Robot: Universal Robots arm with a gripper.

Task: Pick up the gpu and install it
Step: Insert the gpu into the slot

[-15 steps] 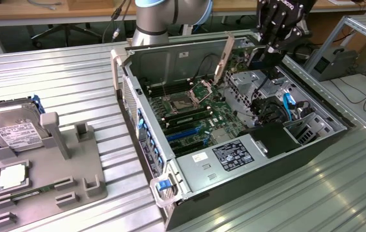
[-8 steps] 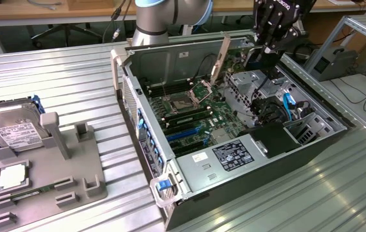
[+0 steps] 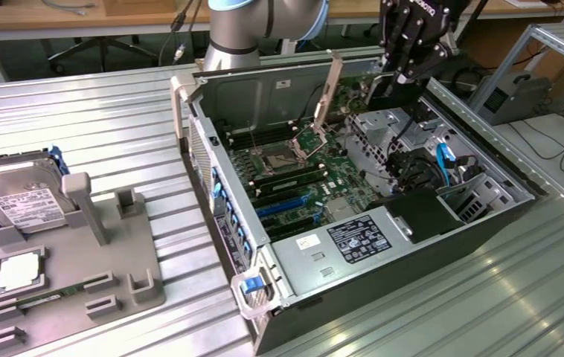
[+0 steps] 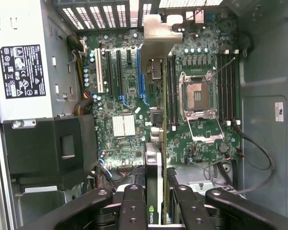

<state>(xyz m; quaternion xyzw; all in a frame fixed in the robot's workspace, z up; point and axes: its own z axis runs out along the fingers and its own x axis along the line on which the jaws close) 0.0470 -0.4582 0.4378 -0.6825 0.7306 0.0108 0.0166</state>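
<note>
The gpu (image 4: 153, 165) is seen edge-on, a thin dark card with a silver metal bracket (image 4: 157, 29) at its far end. My gripper (image 4: 156, 191) is shut on it, one black finger (image 4: 133, 206) on each flat side. In the exterior view my gripper (image 3: 396, 71) hangs over the far side of the open computer case (image 3: 213, 178), and the gpu's bracket (image 3: 328, 89) stands tilted above the motherboard. In the wrist view the card hovers above the board, roughly in line with the blue and black expansion slots (image 4: 119, 72) and beside the CPU socket (image 4: 198, 96).
The power supply (image 3: 356, 238) and a black shroud (image 3: 423, 216) fill the near end of the case. Cables (image 4: 259, 153) run along one case wall. On the exterior view's left, a grey fixture (image 3: 113, 268) holds a silver hard drive (image 3: 14, 197), a CPU chip (image 3: 19, 271) and a memory stick (image 3: 36, 297).
</note>
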